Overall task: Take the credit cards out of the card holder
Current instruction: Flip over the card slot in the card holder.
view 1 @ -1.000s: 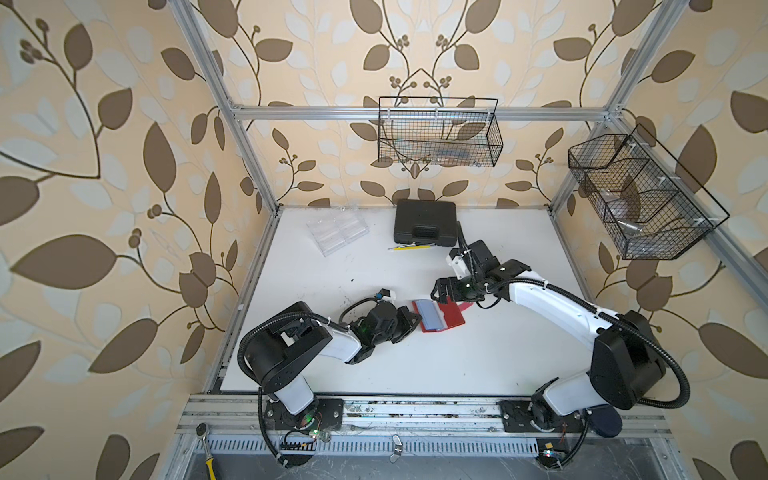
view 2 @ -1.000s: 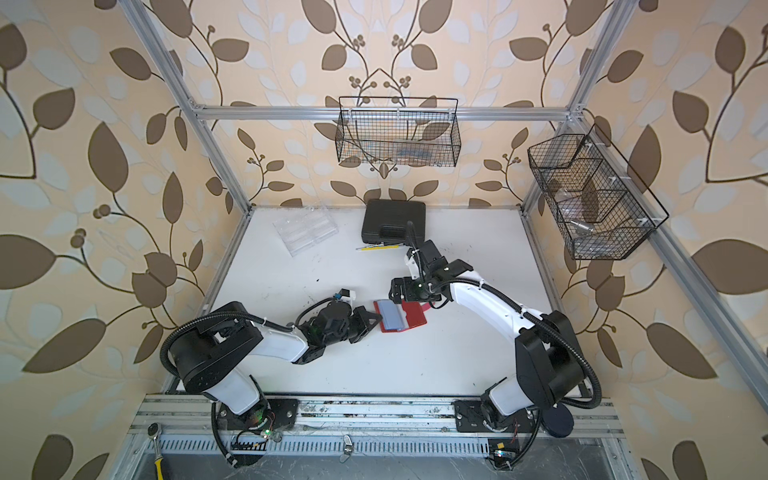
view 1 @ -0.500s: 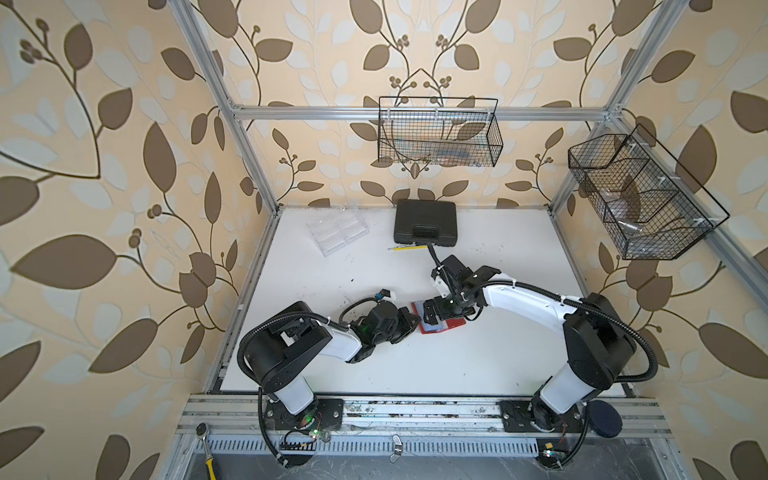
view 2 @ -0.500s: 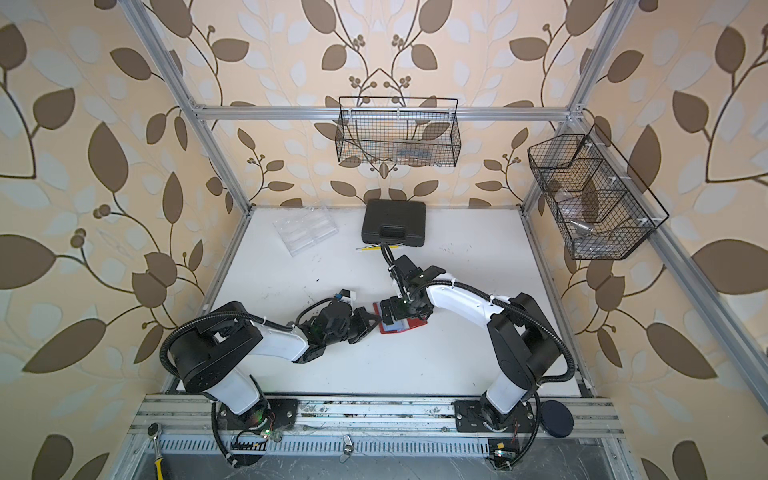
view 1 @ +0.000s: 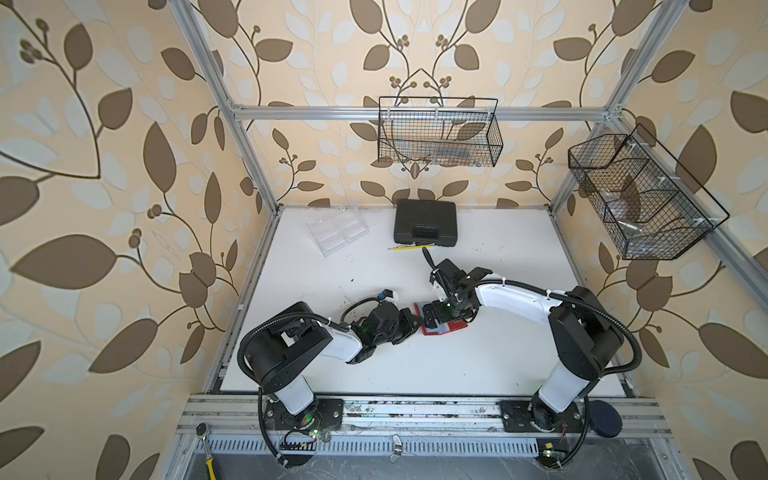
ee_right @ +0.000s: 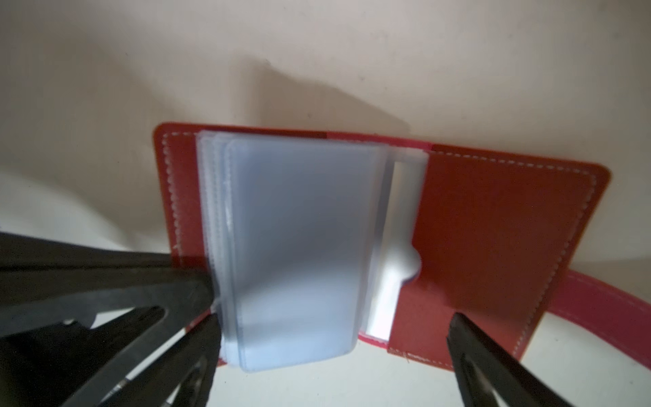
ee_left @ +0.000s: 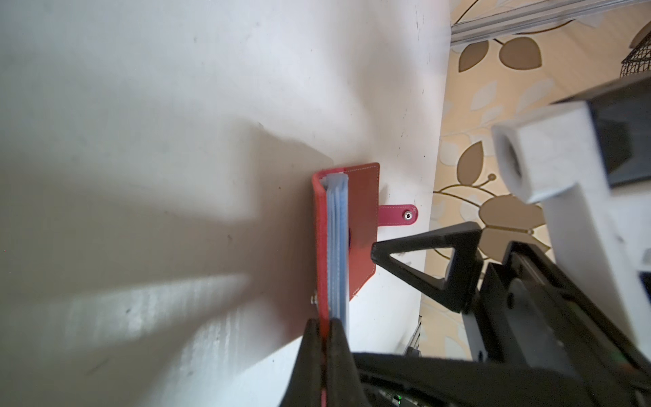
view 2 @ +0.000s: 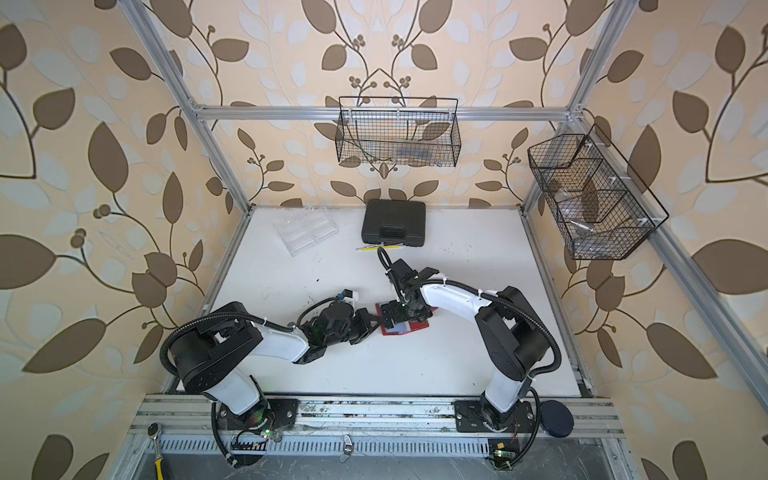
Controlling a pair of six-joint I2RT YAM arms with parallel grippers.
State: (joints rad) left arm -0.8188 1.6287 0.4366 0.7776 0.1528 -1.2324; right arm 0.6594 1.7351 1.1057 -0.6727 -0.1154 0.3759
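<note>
In both top views the card holder (view 1: 454, 328) lies mostly under the right gripper (view 1: 434, 316); only a red corner and a sliver of sleeve show. Right wrist view: clear sleeves (ee_right: 296, 246) smeared by blur, so cannot tell whether any credit cards sit inside; strap tab (ee_right: 606, 299) runs off the frame edge. Left wrist view: left gripper (ee_left: 326, 322) cut off by the frame edge just behind its pinch on the cover; wire baskets' (view 1: 438, 137) contents too small to make out.
</note>
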